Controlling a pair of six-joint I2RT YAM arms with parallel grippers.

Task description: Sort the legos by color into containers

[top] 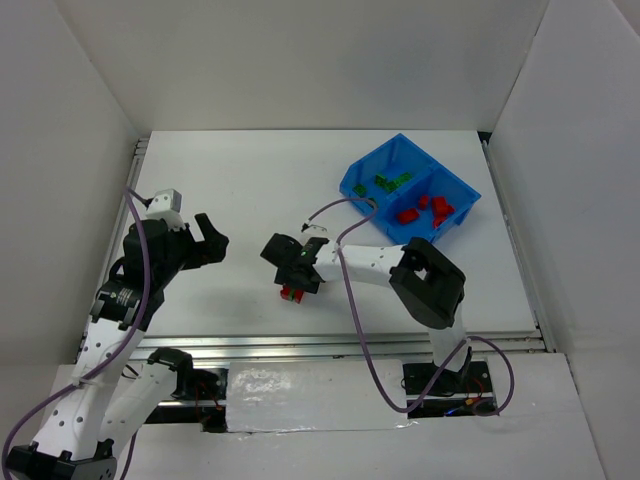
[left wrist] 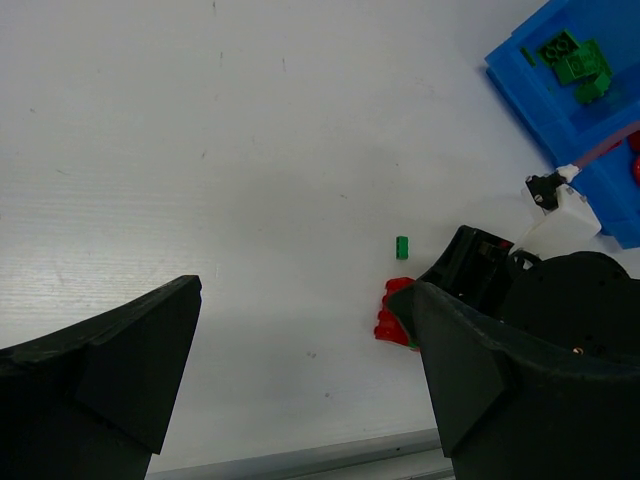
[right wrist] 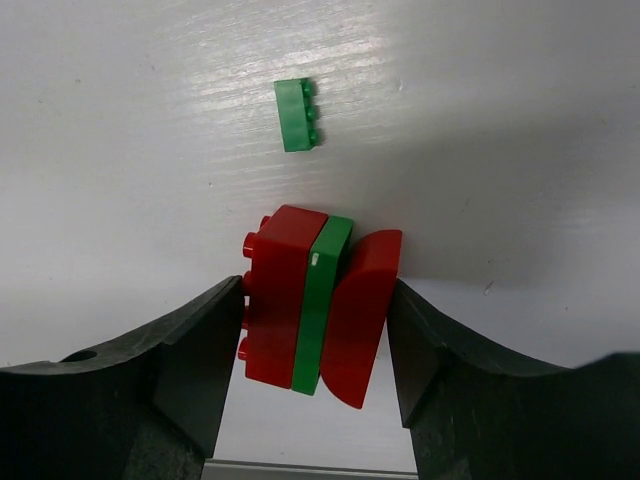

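Observation:
My right gripper (right wrist: 316,335) is shut on a stack of legos (right wrist: 312,305): a red brick, a thin green plate and a curved red piece, lying sideways on the white table. The stack also shows in the top view (top: 293,292) and the left wrist view (left wrist: 390,316). A small green brick (right wrist: 296,115) lies loose just beyond it, apart from it (left wrist: 402,247). The blue bin (top: 352,186) stands at the far right, with green legos (top: 390,181) in its left compartment and red legos (top: 425,210) in its right one. My left gripper (top: 212,240) is open and empty, left of the stack.
White walls enclose the table on three sides. A metal rail (top: 330,345) runs along the near edge, close in front of the stack. The bin's corner (left wrist: 530,85) and the right arm's cable (left wrist: 600,150) show in the left wrist view.

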